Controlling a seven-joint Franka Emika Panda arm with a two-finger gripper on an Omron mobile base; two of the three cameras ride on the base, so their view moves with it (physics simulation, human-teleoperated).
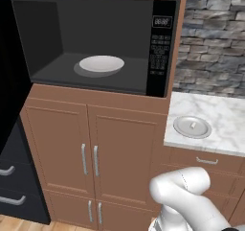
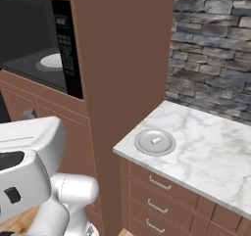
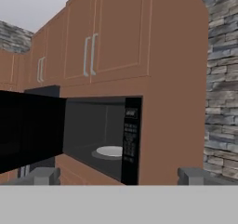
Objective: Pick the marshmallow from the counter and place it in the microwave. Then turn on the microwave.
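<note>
Marshmallow (image 2: 156, 140): tiny white block lying on a round grey dish (image 2: 147, 147) — so small in the left base view that its shape is hard to make out.
Grey dish: sits on the marble surface (image 2: 211, 152), near its left front corner, just beside the tall wood cabinet (image 2: 122, 59).
Microwave (image 1: 95, 38): black box built into the brown cabinetry, door swung open to the left, dark cavity exposed; its left part is cut off in the right base view.
Inside microwave: one round white plate (image 1: 101, 63) on the cavity floor, nothing visible on it.
Keypad (image 1: 160, 48): at the right of the cavity; the display digits are too blurred to read.
Fingers (image 3: 121, 176): two grey tips spread wide apart at the bottom of the hand view, nothing between them — aimed toward the open microwave from a distance.
Arm (image 1: 186, 196): white, cut off at the lower edge of both base views.
Surface: drawers (image 2: 157, 205) beneath it, far end cut off at the frame's right.
</note>
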